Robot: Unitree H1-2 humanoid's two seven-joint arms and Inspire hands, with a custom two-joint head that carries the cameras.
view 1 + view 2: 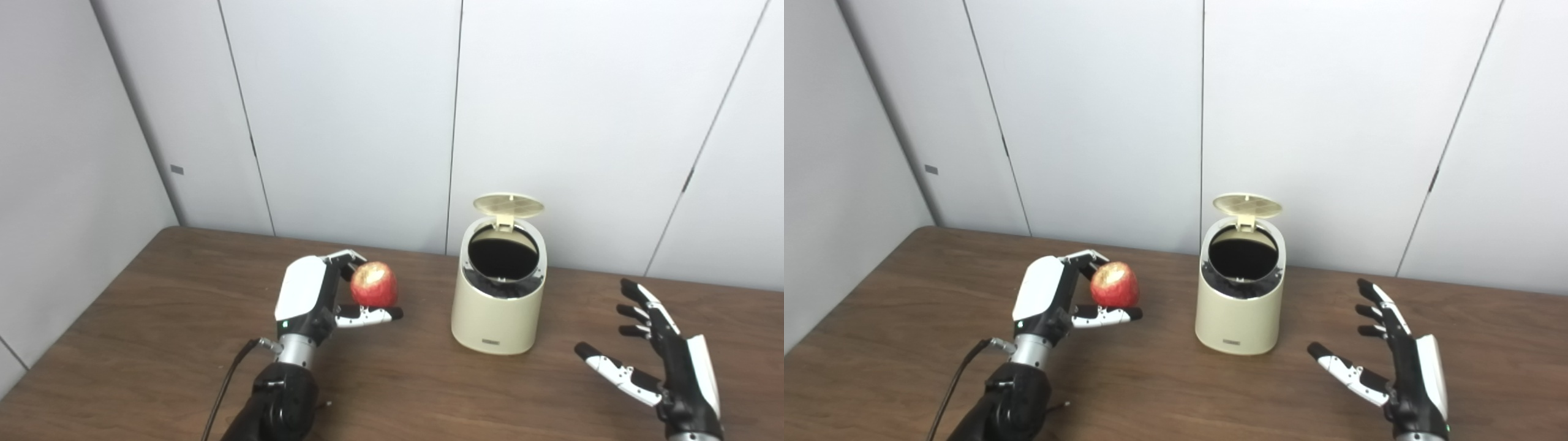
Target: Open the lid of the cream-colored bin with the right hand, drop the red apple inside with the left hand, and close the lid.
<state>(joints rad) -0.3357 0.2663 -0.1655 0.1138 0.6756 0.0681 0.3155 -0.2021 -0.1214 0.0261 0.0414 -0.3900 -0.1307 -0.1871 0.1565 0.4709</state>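
Holding red apple (373, 284) in left hand (312, 298) fingers, above worktop (153, 343) | cream-colored bin (497, 306) right of apple, lid (508, 205) raised, mouth facing up | right hand (658, 349) released, fingers spread, near-right of bin

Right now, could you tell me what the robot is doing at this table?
The left hand holds a red apple above the table, left of the cream bin. The bin's lid is up and the opening is clear. The right hand waits open to the bin's right, touching nothing.
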